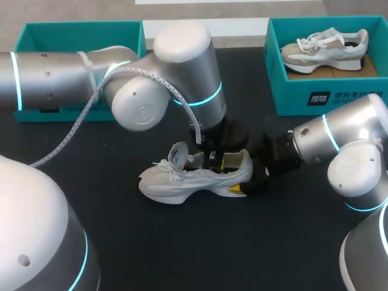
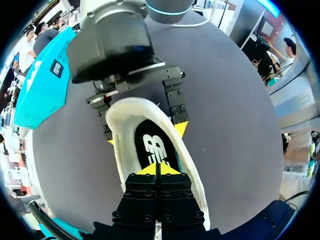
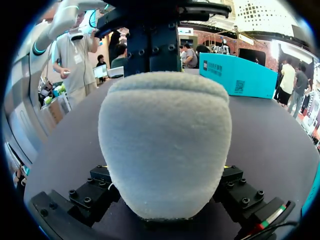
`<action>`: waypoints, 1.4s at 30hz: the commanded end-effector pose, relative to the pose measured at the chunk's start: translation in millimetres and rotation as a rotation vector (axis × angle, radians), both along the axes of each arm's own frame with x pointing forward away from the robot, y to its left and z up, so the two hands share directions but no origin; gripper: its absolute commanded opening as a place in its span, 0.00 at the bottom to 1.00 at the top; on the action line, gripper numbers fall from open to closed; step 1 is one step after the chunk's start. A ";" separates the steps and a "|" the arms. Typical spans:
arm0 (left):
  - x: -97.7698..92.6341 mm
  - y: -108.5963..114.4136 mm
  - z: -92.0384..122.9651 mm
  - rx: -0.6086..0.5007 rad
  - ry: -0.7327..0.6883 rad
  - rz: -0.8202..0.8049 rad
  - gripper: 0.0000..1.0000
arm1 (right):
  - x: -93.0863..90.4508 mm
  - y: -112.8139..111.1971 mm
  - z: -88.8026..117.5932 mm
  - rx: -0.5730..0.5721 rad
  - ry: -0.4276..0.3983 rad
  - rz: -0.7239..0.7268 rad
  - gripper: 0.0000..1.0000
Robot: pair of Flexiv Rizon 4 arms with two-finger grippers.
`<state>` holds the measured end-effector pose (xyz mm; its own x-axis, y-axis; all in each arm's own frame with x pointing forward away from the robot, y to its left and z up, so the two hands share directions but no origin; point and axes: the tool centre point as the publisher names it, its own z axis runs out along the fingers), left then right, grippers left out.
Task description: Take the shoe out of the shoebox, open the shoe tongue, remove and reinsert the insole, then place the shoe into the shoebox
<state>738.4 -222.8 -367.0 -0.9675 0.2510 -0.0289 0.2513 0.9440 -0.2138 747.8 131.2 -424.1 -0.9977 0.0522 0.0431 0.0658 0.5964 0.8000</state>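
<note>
End effector of the left arm (image 2: 157, 169) has its yellow tips pressed together on the insole (image 2: 155, 147) inside the shoe (image 1: 182, 182); whether they pinch it cannot be told. Right end effector (image 2: 145, 135) clamps the heel from both sides. Shoe stands upright mid-tabletop (image 1: 182, 242), well apart from the far-left shoebox (image 1: 79, 27) and the far-right shoebox (image 1: 291, 91), which holds a second shoe (image 1: 324, 48).

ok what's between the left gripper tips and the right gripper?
Only the shoe: its black insole and white heel collar run from the left gripper to the right gripper, which clamps the heel. The left wrist view shows it.
</note>
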 end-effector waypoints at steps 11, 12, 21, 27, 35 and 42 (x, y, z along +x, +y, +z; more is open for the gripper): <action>-16.7 10.3 -20.3 0.050 0.135 -0.013 0.00 | 2.6 7.7 -10.9 -0.001 0.000 -0.001 0.00; -17.6 10.6 -20.8 0.049 0.151 -0.015 0.00 | 2.6 7.7 -10.9 -0.001 0.000 -0.001 0.00; -22.0 10.7 -31.4 0.049 0.183 -0.029 0.55 | 2.6 7.7 -10.9 -0.001 0.000 -0.001 0.00; -22.0 11.0 -35.7 0.029 0.171 -0.038 0.49 | 2.6 7.7 -10.9 -0.001 0.000 -0.001 0.00; -20.1 9.7 -55.3 0.009 0.148 -0.037 0.50 | 2.6 7.7 -10.9 -0.001 0.000 -0.001 0.00; -12.4 9.6 -69.5 0.001 0.143 -0.009 0.09 | 2.6 7.7 -10.9 -0.001 0.000 -0.001 0.00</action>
